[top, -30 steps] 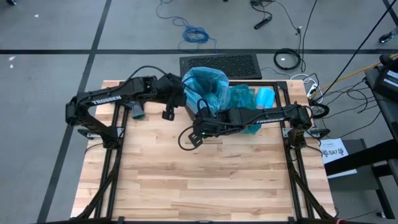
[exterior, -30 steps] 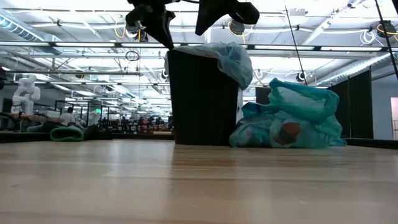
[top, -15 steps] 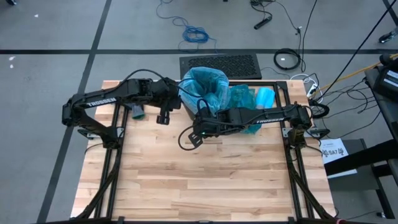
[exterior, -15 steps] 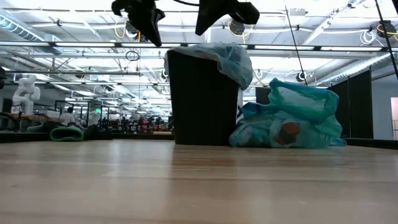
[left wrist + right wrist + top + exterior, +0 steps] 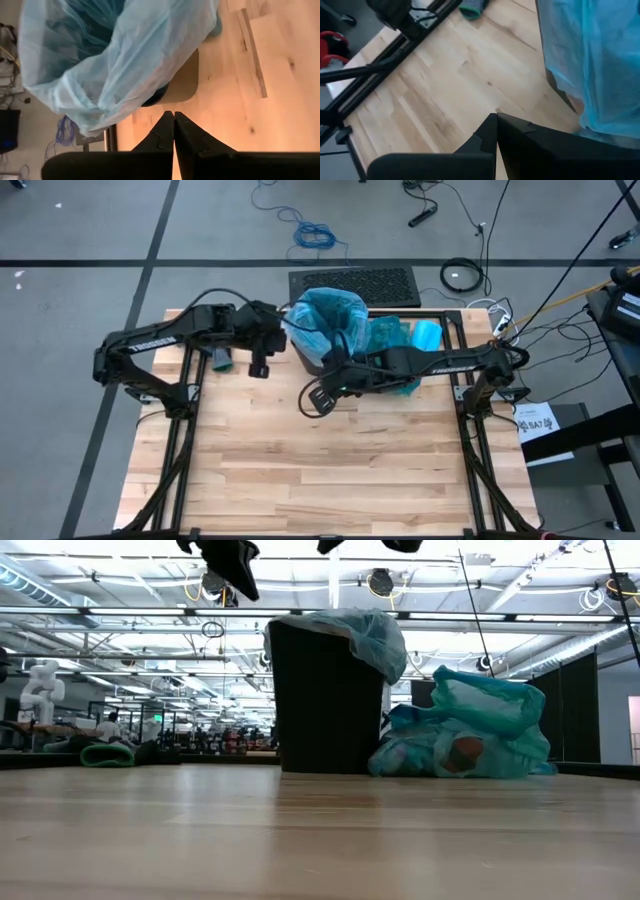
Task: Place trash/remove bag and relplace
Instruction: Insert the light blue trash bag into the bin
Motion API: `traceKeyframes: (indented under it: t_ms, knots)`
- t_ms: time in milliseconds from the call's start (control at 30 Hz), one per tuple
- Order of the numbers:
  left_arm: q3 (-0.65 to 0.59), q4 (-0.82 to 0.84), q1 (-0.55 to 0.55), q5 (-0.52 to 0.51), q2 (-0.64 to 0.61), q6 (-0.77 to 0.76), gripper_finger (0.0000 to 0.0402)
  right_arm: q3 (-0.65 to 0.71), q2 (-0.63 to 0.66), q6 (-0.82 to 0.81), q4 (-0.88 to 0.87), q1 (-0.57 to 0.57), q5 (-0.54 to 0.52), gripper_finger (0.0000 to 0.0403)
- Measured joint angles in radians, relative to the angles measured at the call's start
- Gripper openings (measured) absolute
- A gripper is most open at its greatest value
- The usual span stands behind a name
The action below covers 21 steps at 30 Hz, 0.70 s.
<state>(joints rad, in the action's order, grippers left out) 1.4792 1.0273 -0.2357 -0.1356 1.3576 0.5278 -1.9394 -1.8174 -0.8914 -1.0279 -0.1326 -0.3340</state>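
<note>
While the pale sky-blue liner point(image 5: 322, 315) is sitting draped over the rim of the black square bin point(image 5: 325, 700) at the far middle of the table point(image 5: 300, 470), the replacement step is looking largely done rather than begun: the liner's mouth is standing open upward, its edge is folding down over the bin's outside on the side toward the full bag, and the wrist views are showing loose plastic hanging past the rim, which suggests it is not yet seated evenly all round. Nothing is showing inside the liner from above. The dark teal bag point(image 5: 480, 725) is lying on the table just beside the bin, touching it, bulging and knotted up in folds; through its translucent skin a brown wad point(image 5: 462, 753) is showing, so the trash appears to be sitting inside it, removed with it. The left gripper point(image 5: 262, 358) is hovering above the table beside the bin on the left, its fingers point(image 5: 162, 135) pressed together and grasping nothing. The right gripper point(image 5: 320, 395) is hanging over the boards in front of the bin, likewise clenched on nothing, its fingers point(image 5: 490, 132) meeting. A grey, glove-like cloth thing with a green cuff is resting on the table near the left arm.
</note>
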Motion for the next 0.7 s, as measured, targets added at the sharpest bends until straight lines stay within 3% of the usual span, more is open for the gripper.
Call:
traceKeyframes:
  t_ms: [167,367,567,700]
  knots:
    - [0.0,-0.003,0.002,0.0,-0.059,-0.048,0.0007,0.0,0.035,0.023,-0.036,-0.01,0.0,0.0]
    - [0.0,-0.035,0.004,0.022,-0.079,-0.105,0.0008,0.0,0.105,-0.086,-0.274,-0.045,-0.01,0.0]
    - [0.0,-0.039,0.003,0.025,-0.034,-0.104,0.0043,0.0,0.16,-0.34,-0.545,-0.195,-0.192,0.0]
    - [0.0,-0.055,0.004,0.026,-0.019,-0.088,0.0101,0.039,0.2,-0.443,-0.53,-0.313,-0.302,0.0]
